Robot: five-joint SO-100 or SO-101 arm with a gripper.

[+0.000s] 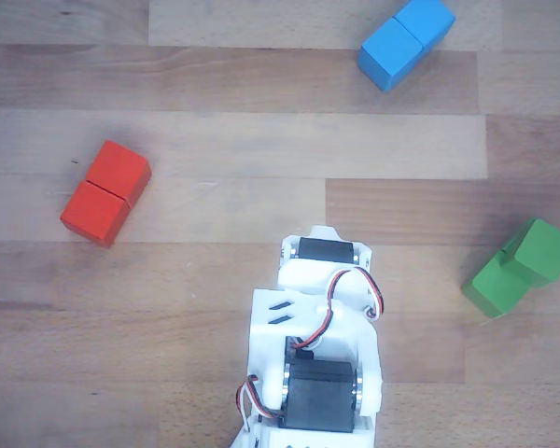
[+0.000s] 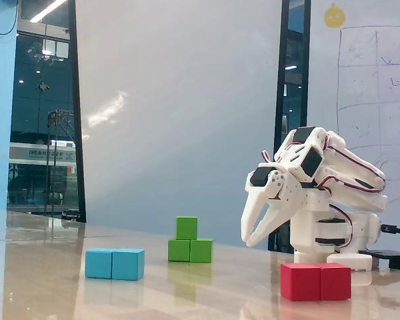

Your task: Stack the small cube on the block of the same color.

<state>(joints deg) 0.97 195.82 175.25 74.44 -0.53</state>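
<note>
The small green cube rests on the left half of the green two-cube block, and nothing touches it. From above, the small cube covers the far end of that block. My white gripper hangs folded close to the arm's base, well to the right of the green stack. Its fingers point down, closed together and empty. In the other view only the arm's body shows, and the fingertips are hidden under it.
A blue two-cube block lies left of the green stack and shows near the top edge from above. A red two-cube block lies in front of the arm's base, and at the left in the other view.
</note>
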